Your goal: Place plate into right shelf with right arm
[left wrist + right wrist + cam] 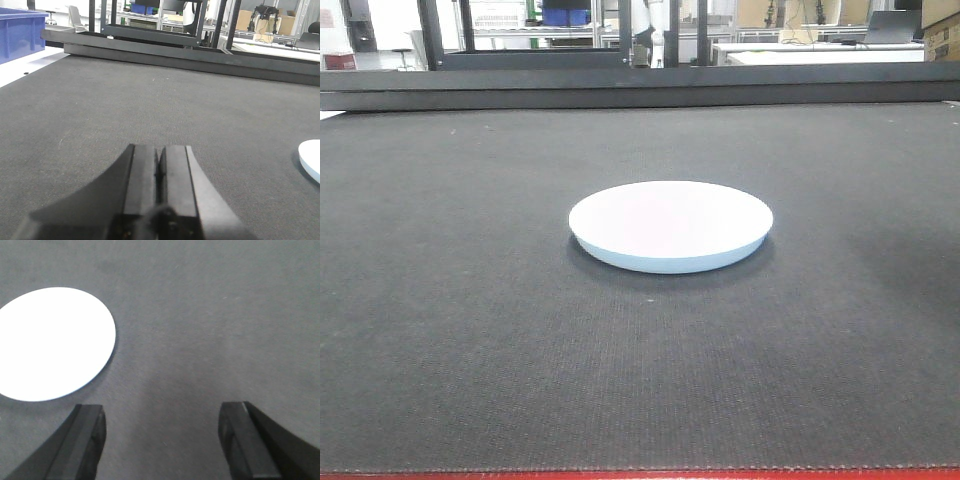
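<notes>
While the plate [670, 222] lies flat on the dark desk [470, 330], we see our right tool [162, 415] spread wide near it, holding nothing, and our left tool [159, 155] pressed together farther off.

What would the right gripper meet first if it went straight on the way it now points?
Most likely the bare mat: the open right gripper points down at it, and the plate lies off to the side of that line. Depth is unclear.
</notes>
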Controlling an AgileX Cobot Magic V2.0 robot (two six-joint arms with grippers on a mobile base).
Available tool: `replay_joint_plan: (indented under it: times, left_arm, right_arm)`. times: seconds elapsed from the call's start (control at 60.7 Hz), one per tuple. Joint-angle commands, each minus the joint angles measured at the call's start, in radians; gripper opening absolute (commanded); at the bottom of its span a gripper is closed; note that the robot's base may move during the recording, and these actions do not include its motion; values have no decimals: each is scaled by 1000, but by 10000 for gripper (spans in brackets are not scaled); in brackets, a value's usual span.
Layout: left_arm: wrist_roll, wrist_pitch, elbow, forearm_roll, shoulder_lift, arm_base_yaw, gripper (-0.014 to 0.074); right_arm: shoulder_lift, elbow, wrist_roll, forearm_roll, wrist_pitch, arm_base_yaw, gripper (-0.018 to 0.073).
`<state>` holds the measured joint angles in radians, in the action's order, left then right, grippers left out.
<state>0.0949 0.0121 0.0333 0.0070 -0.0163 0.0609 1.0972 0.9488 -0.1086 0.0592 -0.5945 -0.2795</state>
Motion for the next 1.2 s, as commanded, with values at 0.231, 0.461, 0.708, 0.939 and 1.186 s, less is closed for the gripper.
replay_joint_plan:
  times: [0.231, 0.461, 0.708, 0.939, 1.186]
  left_arm:
    - [6, -89, 7, 0, -11, -2, -47]
    - [6, -89, 7, 0, -11, -2, -47]
    - [6, -89, 7, 0, -11, -2, -47]
    - [6, -89, 7, 0, -11, -2, -47]
    - [6, -89, 7, 0, -11, -2, -47]
  right_arm:
    - [360, 316, -196, 149, 36, -137, 568]
    - [577, 399, -231, 168, 42, -146, 568]
    - [699, 418, -231, 196, 108, -146, 568]
    - [749, 418, -231, 216, 133, -145, 568]
    - [771, 418, -231, 216, 141, -146, 483]
